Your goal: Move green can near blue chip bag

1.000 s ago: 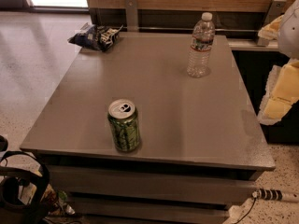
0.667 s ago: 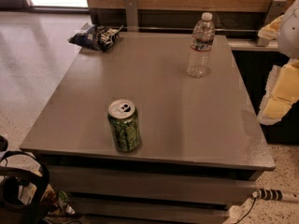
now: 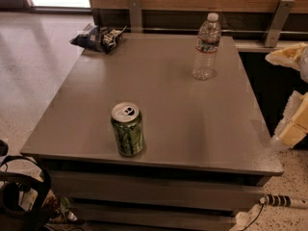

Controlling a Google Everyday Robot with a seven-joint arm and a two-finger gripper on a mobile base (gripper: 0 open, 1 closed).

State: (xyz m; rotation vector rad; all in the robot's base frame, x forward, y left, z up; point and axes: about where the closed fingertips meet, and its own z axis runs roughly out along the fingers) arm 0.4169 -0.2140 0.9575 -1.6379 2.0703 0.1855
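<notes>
Table (image 3: 192,129): grey, flat top, with stacked grey tiers below the front edge. Can (image 3: 127,130): green with a pale pattern and a silver top, upright, near the front edge and left of centre, with bare top all round it. Bag (image 3: 98,36): dark blue, wrinkled, white and black markings, lying at the far left corner with part of it over the edge. It is well apart from the can, which stands at the opposite end of the left side. Bottle (image 3: 206,47): clear plastic with a white cap, upright on the far right part of the top and apart from both other items. Gripper (image 3: 294,126): a pale cream shape at the right edge of the view, off the table's right side and lower than a second pale piece above it. It is well apart from the can and touching nothing on the top (whether it is apart or together cannot be told). Brackets (image 3: 135,13): two grey uprights on the dark wall behind, under a wood panel. Floor (image 3: 33,81): pale and speckled. Cable (image 3: 276,201): on the floor at bottom right, with a striped end.
</notes>
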